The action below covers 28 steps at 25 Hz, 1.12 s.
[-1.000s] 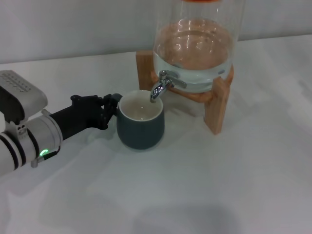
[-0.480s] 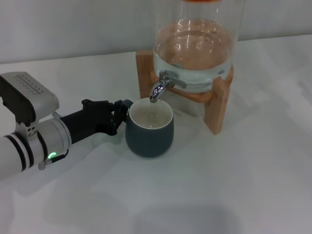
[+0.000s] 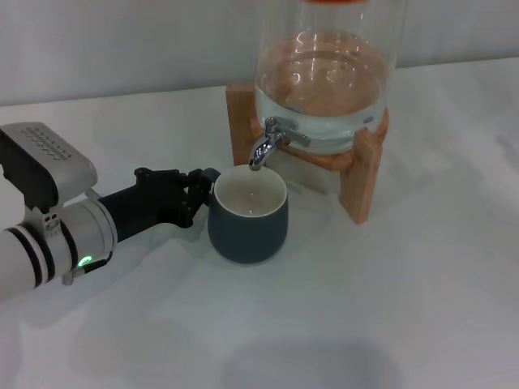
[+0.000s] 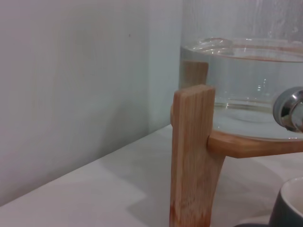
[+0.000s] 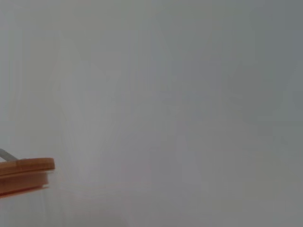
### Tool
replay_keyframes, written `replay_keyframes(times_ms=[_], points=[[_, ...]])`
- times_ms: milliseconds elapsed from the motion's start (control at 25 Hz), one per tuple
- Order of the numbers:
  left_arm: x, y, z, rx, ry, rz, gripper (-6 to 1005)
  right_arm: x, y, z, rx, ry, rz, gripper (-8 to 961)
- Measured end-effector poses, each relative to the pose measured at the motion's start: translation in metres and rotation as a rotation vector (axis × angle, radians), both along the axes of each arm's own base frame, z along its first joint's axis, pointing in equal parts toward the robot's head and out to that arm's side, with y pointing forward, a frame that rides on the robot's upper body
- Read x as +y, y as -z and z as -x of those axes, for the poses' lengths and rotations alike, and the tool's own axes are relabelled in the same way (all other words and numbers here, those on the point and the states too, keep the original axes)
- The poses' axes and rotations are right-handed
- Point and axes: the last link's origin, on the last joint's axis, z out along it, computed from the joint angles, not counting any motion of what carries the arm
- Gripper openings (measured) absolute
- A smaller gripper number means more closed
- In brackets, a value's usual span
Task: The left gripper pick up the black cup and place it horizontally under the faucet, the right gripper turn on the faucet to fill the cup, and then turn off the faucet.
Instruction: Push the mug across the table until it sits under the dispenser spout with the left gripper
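1. The left claw (image 3: 201, 188) reaches in from the robot's left, low over the white desk (image 3: 340, 308), its black fingers closed on the handle side of the black cup (image 3: 247, 217)
2. The black cup stands upright on the desk, its cream inside facing up, just in front of the wooden stand (image 3: 357, 170)
3. The faucet (image 3: 268, 144) hangs its chrome spout over the rear edge of the cup's mouth, slightly above the rim and not touching it
4. The glass jar (image 3: 324, 81) sits on the wooden stand behind the cup, holding clear water in its lower part
5. In the left wrist view a stand leg (image 4: 191, 156) rises close by, with the jar's water (image 4: 246, 90) above it, and the cup's rim (image 4: 291, 203) shows at one corner
6. The right claw is out of sight; its wrist view shows only a pale wall and the jar's wooden lid edge (image 5: 26, 176)
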Motion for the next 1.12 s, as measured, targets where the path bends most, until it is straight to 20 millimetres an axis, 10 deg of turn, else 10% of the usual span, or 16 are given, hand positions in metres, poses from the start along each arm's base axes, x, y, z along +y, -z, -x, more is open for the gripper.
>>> replay_keyframes(times_ms=[1120], points=[[0.0083, -0.0049, -0.003, 0.013, -0.004, -0.043, 186, 0.0008, -0.0007, 0.0004, -0.003, -0.002, -0.005, 678]])
